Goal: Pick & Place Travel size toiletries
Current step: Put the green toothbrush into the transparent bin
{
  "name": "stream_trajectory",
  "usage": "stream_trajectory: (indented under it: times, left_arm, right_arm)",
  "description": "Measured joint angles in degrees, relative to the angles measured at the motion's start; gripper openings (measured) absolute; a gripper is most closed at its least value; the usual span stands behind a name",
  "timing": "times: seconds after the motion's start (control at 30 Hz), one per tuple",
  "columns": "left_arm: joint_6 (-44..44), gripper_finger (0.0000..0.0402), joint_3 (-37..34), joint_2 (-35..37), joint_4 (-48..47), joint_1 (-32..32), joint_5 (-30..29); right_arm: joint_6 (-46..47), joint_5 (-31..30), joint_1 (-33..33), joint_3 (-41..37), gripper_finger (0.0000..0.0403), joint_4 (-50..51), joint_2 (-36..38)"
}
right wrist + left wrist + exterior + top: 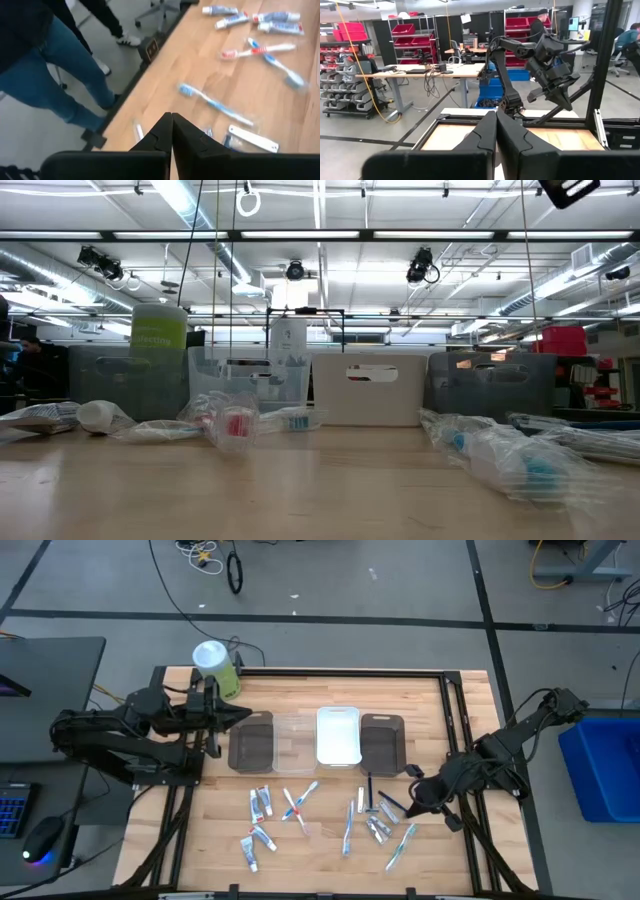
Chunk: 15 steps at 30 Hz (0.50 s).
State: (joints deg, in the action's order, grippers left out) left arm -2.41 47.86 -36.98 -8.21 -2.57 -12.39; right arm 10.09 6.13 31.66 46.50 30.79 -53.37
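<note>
We are at the reach, nothing picked: the right claw (pixel 413 796), fingers together, hovers beside the wrapped travel size toiletries (pixel 375 820) scattered below the white rectangular tray (pixel 338 735) and must part; the left claw (pixel 243 717), also together, waits beside that tray row.

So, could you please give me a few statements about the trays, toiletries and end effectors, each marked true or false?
1. Four trays stand in a row on the table. True.
2. The right end effector holds a toothbrush. False: its fingers are shut on nothing, hovering by the toiletries.
3. The green-white canister stands near the left end effector. True.
4. The white tray holds toothpaste tubes. False: it looks empty; the tubes lie on the table.
5. The left end effector is wide open. False: it is shut.
</note>
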Motion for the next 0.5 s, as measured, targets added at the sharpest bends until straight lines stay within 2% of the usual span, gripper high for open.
stream_trajectory:
  times: [0.23,0.5]
  left_arm:
    - [0.0,0.0013,0.0,-1.58,-0.13,0.0,4.2]
    - [-1.28,0.0021,0.0,-4.05,-0.1,0.0,4.71]
  right_arm:
    - [1.46,0.14,1.17,0.0,0.0051,6.23,-4.29]
    - [0.81,0.07,3.69,0.0,0.014,11.41,-13.36]
